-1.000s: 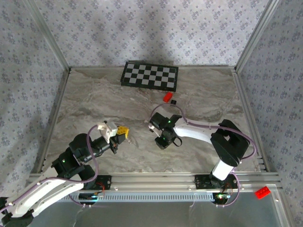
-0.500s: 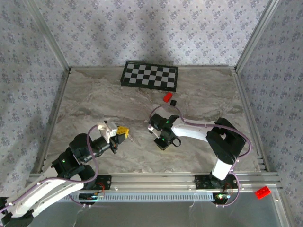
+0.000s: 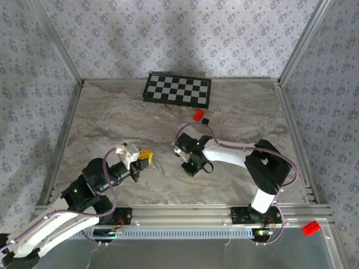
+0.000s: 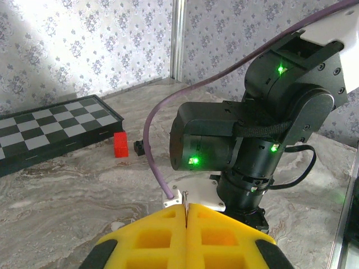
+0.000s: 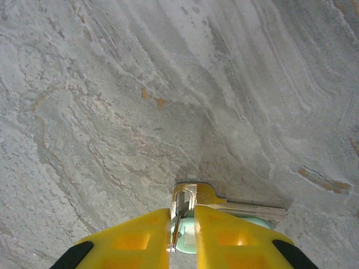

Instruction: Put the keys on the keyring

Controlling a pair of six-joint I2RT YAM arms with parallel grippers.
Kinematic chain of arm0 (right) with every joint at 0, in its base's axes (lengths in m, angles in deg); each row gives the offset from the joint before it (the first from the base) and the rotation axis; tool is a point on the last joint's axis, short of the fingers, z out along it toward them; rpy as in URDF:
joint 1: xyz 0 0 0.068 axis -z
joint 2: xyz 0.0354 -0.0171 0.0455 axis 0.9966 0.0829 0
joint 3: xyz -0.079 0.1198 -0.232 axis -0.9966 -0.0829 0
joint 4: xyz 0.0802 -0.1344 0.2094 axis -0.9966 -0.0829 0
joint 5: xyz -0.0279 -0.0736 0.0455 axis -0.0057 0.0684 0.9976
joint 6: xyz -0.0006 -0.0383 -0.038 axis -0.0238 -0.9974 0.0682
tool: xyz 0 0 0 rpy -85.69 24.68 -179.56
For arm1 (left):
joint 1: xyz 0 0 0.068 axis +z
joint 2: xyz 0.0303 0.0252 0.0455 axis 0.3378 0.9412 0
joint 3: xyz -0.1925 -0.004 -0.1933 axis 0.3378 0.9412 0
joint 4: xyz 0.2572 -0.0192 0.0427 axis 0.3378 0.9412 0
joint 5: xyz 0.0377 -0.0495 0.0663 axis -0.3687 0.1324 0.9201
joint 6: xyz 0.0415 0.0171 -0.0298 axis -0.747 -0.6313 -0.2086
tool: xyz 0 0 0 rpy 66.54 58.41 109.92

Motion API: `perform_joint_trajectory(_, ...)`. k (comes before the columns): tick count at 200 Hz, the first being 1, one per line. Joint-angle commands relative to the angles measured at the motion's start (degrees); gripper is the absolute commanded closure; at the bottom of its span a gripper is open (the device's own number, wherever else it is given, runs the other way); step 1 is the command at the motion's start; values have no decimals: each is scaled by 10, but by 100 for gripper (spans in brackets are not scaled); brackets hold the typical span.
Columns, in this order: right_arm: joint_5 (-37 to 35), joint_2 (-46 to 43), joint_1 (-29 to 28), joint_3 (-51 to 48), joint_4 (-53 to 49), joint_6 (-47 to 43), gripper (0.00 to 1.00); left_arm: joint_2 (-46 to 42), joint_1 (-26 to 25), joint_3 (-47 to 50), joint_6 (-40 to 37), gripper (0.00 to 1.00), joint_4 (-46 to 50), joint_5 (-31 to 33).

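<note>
Two robot arms work over a grey marble-patterned table (image 3: 112, 117) enclosed by walls papered in a floral print.

The left gripper (image 4: 186, 212) is clenched, its yellow foam pads pressed flat together. A thin loop of wire, the keyring (image 4: 184, 198), pokes up from the seam between them, so the ring is pinched there. From overhead this gripper sits left of the table's centre, pointing toward the other arm.

The right gripper (image 5: 182, 224) points straight down at the table, just right of centre and near the left gripper, with a small gap between the two. Its yellow pads are drawn close on the keys (image 5: 241, 209). The rounded silver head of one key stands in the narrow slot between the fingers, and its blade runs off to the right, resting on or just above the marble. A pale greenish piece shows beneath it, tucked between the pads. Whether this is one key or two cannot be told.

The left wrist camera looks at the black housing of the right arm (image 4: 247, 140), with green lights glowing on it.

Behind the arms, a small red block (image 3: 198, 115) and a small black cube (image 3: 206, 120) lie just beside each other. Farther back, a folded chessboard (image 3: 178, 89) lies flat near the rear wall. Another red block (image 3: 311, 227) rests outside the table at the near right corner.
</note>
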Motion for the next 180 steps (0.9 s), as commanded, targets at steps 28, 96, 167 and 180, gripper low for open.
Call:
perform_joint_trajectory(28,0,9,-1,13,-18,-10,83,-5,-2,-1,-1,100,-29,5)
perform_joint_trajectory(96,1,7,2,12,-32,-15,87,-7,-3,-1,-1,100,-27,5)
perform_joint_trajectory(167,1,-4,8,9,-41,-22,96,-8,-2,-2,-2,100,-25,6)
perform_joint_trajectory(180,1,-10,9,8,-41,-24,99,-8,-3,-2,-1,100,-24,6)
